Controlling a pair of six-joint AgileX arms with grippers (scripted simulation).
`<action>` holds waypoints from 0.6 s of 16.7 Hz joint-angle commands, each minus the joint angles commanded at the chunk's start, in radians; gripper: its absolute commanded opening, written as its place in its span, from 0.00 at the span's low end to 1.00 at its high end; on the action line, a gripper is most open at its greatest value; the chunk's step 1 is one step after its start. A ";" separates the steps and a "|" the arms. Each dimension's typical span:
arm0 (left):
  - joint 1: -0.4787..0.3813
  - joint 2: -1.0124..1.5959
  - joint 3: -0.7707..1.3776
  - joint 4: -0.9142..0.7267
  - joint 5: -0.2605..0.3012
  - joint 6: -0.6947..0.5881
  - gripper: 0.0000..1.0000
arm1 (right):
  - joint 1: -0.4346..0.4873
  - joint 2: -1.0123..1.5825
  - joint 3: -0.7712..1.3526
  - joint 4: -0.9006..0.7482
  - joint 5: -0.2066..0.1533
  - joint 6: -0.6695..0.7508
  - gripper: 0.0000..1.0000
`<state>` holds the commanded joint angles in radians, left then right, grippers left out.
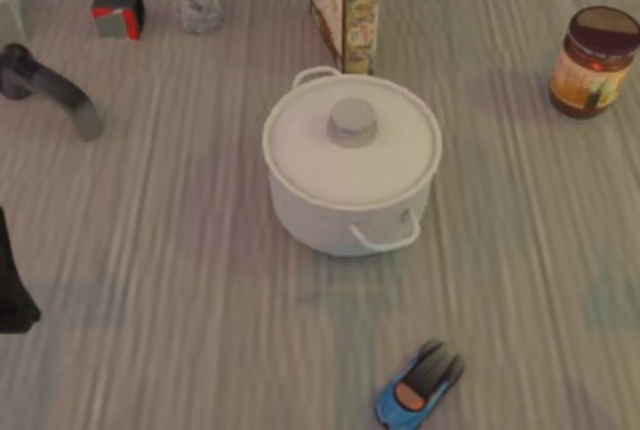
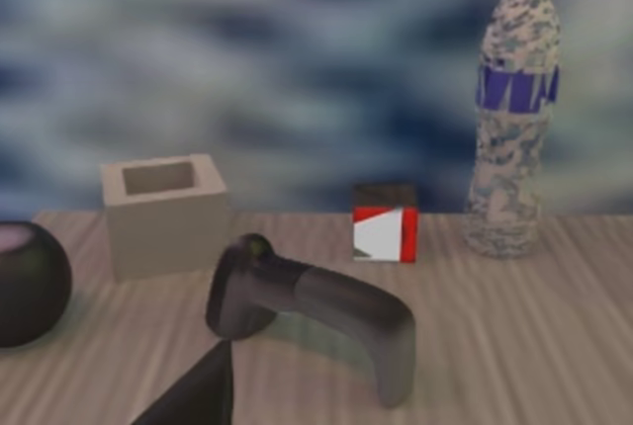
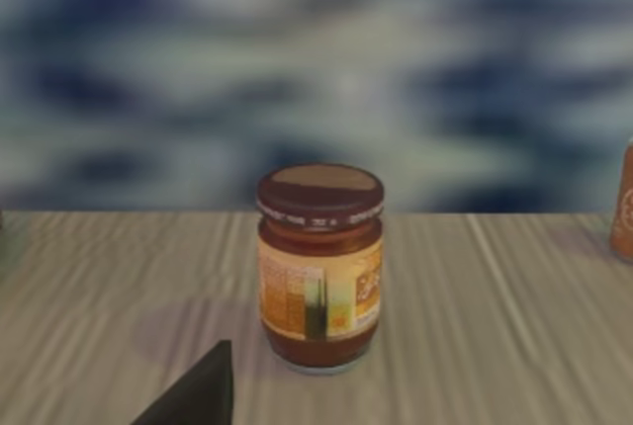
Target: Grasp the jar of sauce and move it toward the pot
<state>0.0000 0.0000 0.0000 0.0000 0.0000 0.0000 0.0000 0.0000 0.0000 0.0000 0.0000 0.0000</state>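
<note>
white pot (image 1: 350, 165), brown-lidded jar of sauce (image 1: 592, 62), blue toy car (image 1: 420, 386)

worktop (image 1: 180, 250): we see pale grey-brown wood with fine streaked grain, matt.
pot (image 1: 350, 175): looks like white enamel or painted metal, smooth and matt; we read its knob (image 1: 352, 120) as dull grey.
jar of sauce (image 3: 319, 267): clear glossy glass, well right of the pot; brown lid (image 3: 319, 193) with a faint sheen; paper-like yellow-orange label.
bottle (image 2: 514, 114): clear plastic with speckled grey contents, up-left of the pot.
box (image 1: 345, 5): printed cardboard, just behind the pot.
toy car (image 1: 420, 387): glossy blue and black, below the pot.
curved handle tool (image 2: 316, 311): dark, smooth, slightly shiny.
open cube (image 2: 163, 212): tan, matt.
</note>
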 joint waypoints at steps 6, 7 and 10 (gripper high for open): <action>0.000 0.000 0.000 0.000 0.000 0.000 1.00 | 0.002 0.081 0.070 -0.062 -0.009 -0.010 1.00; 0.000 0.000 0.000 0.000 0.000 0.000 1.00 | 0.001 0.122 0.109 -0.092 -0.012 -0.015 1.00; 0.000 0.000 0.000 0.000 0.000 0.000 1.00 | -0.005 0.282 0.271 -0.200 -0.019 -0.038 1.00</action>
<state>0.0000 0.0000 0.0000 0.0000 0.0000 0.0000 -0.0053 0.2822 0.2706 -0.1996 -0.0188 -0.0382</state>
